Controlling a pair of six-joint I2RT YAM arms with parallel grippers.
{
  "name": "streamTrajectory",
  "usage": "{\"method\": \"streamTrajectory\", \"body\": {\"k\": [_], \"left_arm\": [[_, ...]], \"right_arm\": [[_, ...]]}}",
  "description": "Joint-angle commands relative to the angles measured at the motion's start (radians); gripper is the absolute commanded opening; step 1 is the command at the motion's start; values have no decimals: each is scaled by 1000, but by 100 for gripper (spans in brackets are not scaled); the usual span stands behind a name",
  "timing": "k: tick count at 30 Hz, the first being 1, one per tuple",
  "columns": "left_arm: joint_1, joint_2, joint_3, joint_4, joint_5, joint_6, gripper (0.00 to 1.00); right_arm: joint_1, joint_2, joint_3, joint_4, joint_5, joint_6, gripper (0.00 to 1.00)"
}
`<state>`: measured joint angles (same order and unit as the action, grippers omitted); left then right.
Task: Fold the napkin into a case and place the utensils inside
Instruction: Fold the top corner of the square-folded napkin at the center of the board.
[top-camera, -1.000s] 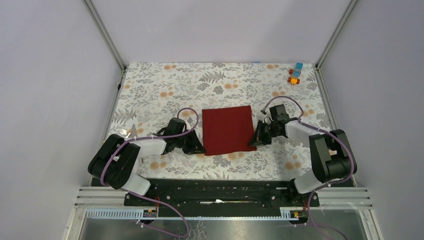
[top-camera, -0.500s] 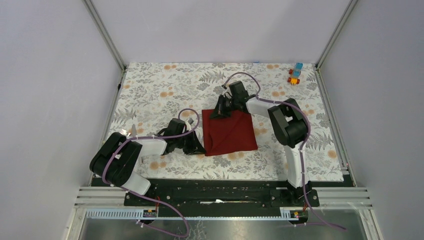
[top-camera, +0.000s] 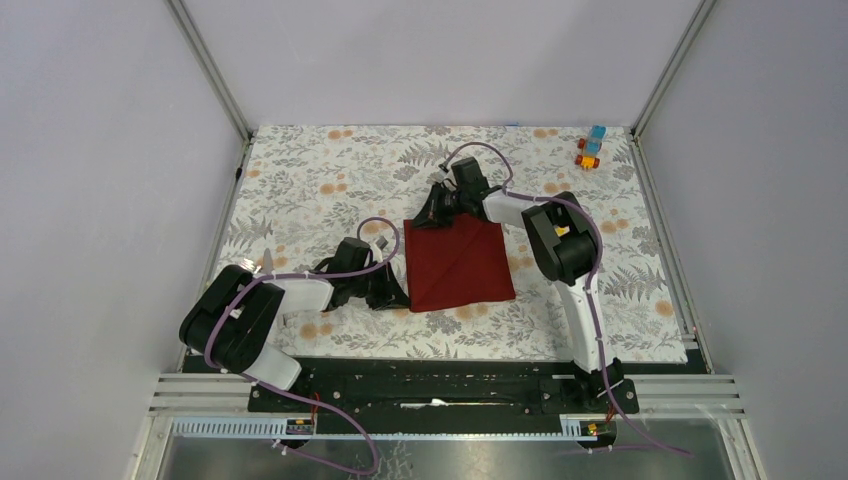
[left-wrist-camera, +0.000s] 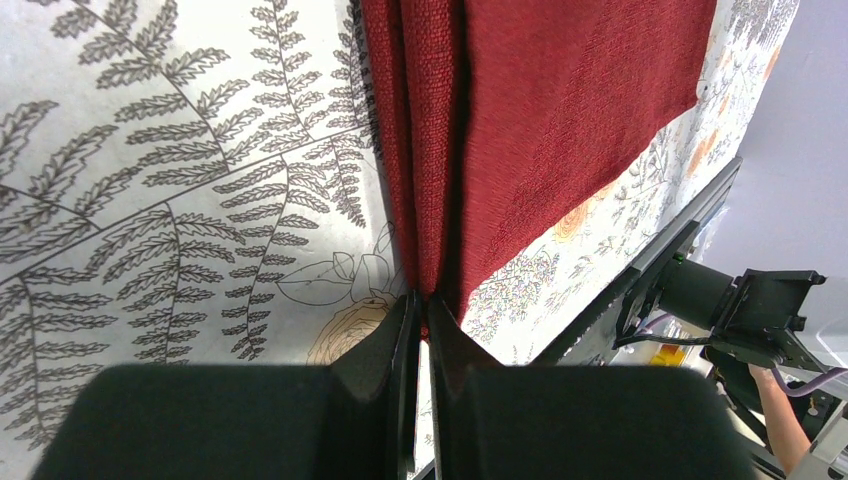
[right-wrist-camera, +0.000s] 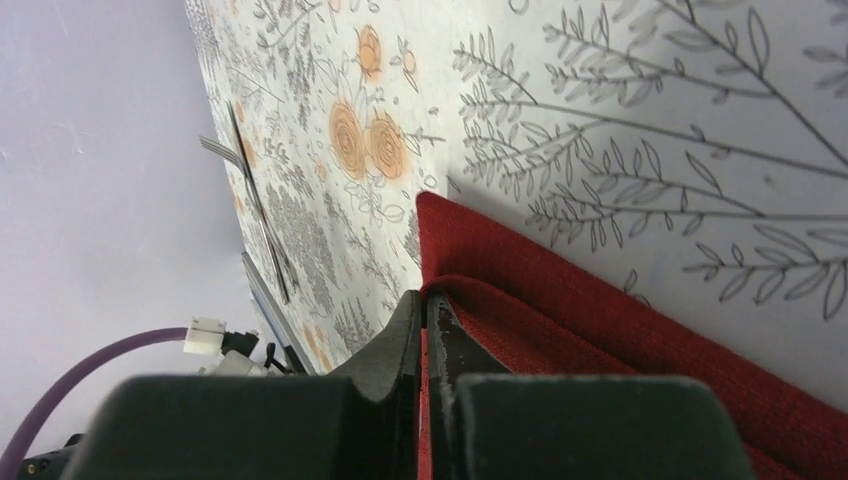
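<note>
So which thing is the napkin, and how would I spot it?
Find the table covered in a grey leaf and orange flower print. Near its middle, between the left gripper and the right gripper, lies the napkin, a flat cloth. It is the only plain dark red thing there; everything around it is patterned or black.

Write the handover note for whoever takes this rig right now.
Left gripper: shut on the napkin's near-left corner.
Right gripper: shut on a napkin corner, at the cloth's far-left.
Utensils: on the table, near its left edge, apart from the napkin.
Done: a diagonal fold begun.
Left: finish the case, put the utensils inside.
</note>
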<state>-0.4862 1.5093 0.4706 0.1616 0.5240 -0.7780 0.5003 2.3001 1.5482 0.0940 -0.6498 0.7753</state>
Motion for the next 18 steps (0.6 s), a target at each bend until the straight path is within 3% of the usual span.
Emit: {"method": "streamTrajectory", "body": {"k": [1,13,18], "left_arm": [[-5,38,-53,-92,-87,63,10],[-5,29,-56,-92,-93,61,9],[-5,26,-58,-93,-93,56,9]], "right_arm": [[4,26,71,25,-30,11,0],[6,64,110,-5,-52,-8,8],[6,71,125,-11,-57,-10,19]]}}
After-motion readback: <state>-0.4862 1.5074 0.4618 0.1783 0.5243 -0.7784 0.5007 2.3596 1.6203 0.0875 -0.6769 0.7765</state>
